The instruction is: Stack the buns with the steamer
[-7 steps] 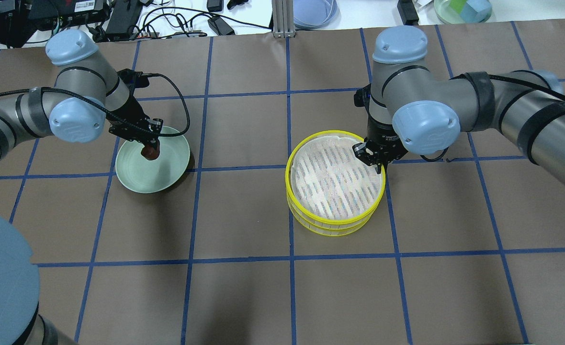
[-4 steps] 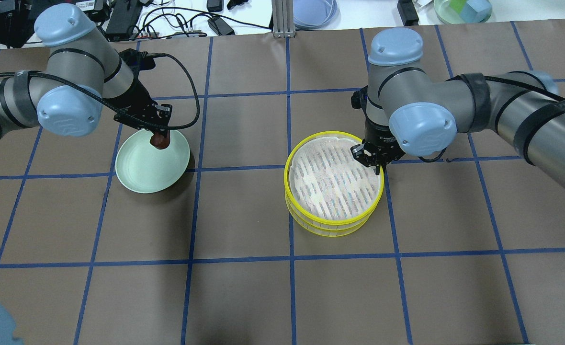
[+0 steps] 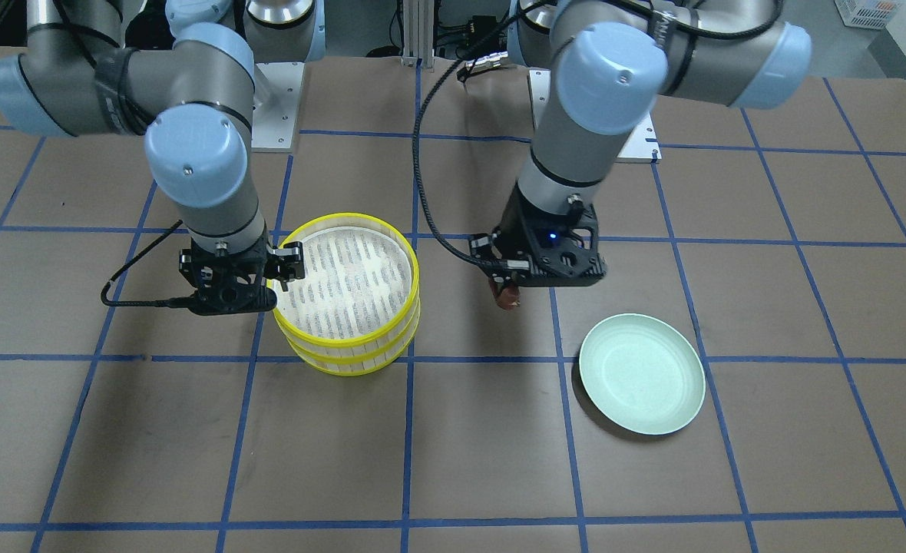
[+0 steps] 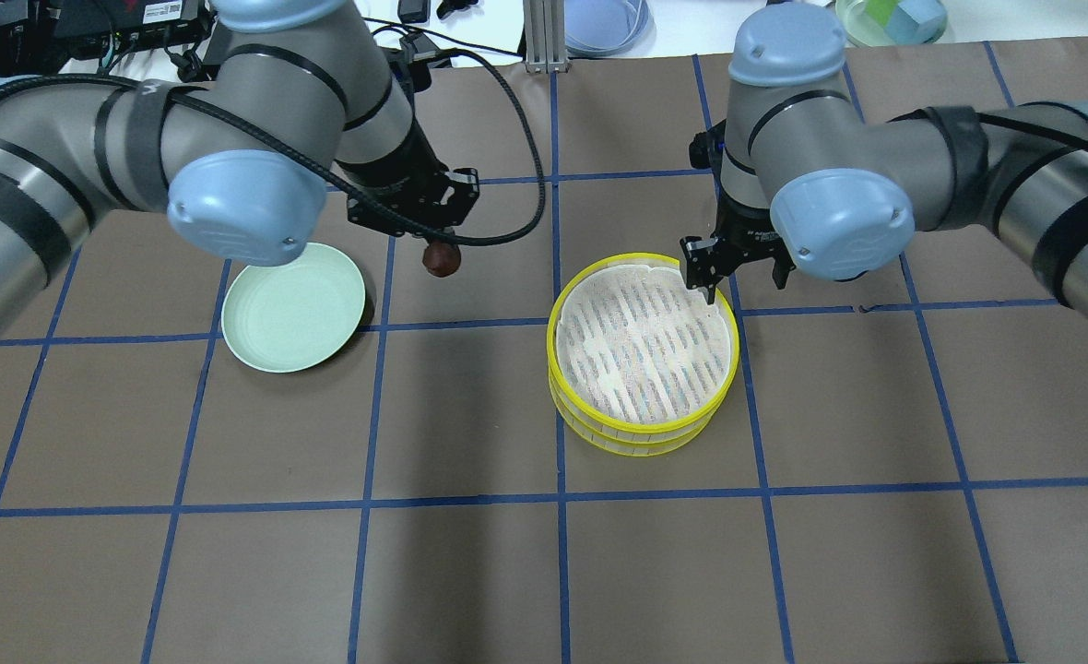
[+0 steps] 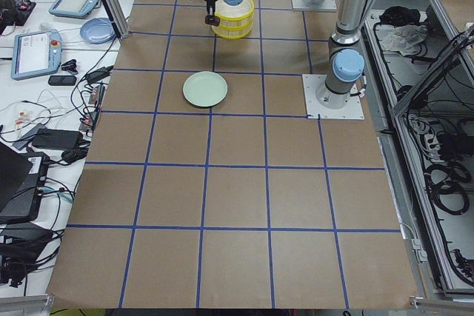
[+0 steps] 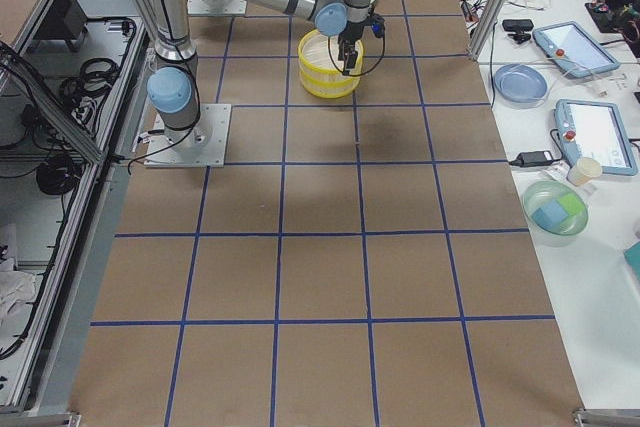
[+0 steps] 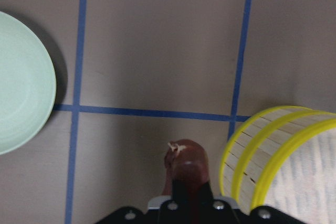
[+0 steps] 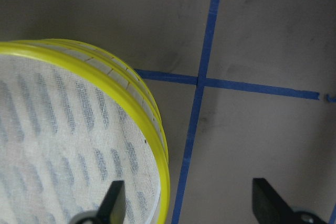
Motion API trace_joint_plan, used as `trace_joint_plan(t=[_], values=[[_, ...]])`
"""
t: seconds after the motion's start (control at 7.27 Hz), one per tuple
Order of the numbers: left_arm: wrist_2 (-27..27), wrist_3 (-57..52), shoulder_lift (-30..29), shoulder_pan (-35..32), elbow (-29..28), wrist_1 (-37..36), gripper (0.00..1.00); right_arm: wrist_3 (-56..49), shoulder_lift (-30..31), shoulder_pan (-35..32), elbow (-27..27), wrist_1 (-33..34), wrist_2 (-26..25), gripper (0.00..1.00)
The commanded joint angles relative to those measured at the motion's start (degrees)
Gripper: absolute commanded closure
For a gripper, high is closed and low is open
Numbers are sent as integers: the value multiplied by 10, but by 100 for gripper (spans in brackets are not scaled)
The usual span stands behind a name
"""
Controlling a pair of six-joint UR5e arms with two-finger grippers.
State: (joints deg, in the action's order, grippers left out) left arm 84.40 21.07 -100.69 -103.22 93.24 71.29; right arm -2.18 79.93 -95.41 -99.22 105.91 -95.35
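Observation:
The steamer (image 4: 644, 355) is two yellow-rimmed trays stacked one on the other, right of the table's centre; the top tray's slatted floor is bare. It also shows in the front view (image 3: 349, 299). My left gripper (image 4: 440, 247) is shut on the dark reddish-brown bun (image 4: 441, 259) and holds it in the air between the pale green plate (image 4: 293, 306) and the steamer. The left wrist view shows the bun (image 7: 185, 160) just left of the steamer wall (image 7: 247, 166). My right gripper (image 4: 739, 275) is open over the steamer's far right rim (image 8: 157, 145). The cream-white bun is not in view.
The green plate (image 3: 642, 374) is bare. Beyond the table's far edge lie cables, a blue dish (image 4: 607, 23) and a green bowl with blocks (image 4: 890, 18). Blue tape lines grid the brown table.
My left gripper has lifted the brown bun off the green plate and carried it right, towards the steamer. My right gripper has shifted back along the rim and its fingers now stand apart.

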Motion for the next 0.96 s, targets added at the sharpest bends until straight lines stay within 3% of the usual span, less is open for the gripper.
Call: trace_joint_plan(t=[0.0,0.28,0.55,0.69,0.83], values=[[-1,123,-12,-79,-1,-18,100,-1,65,17,64,-64,4,0],[-3,205,-37,-135,10,-80,100,-1,93,36,128,-124,6,0],[-3,238,-68,-161,11,-111,99,1,107,38,134,-127,14,0],[0,236,-78,-161,10,-112,20,1,111,38,134,-129,14,0],[-2,232,-80,-161,10,-127,8,23,112,38,134,-144,20,1]])
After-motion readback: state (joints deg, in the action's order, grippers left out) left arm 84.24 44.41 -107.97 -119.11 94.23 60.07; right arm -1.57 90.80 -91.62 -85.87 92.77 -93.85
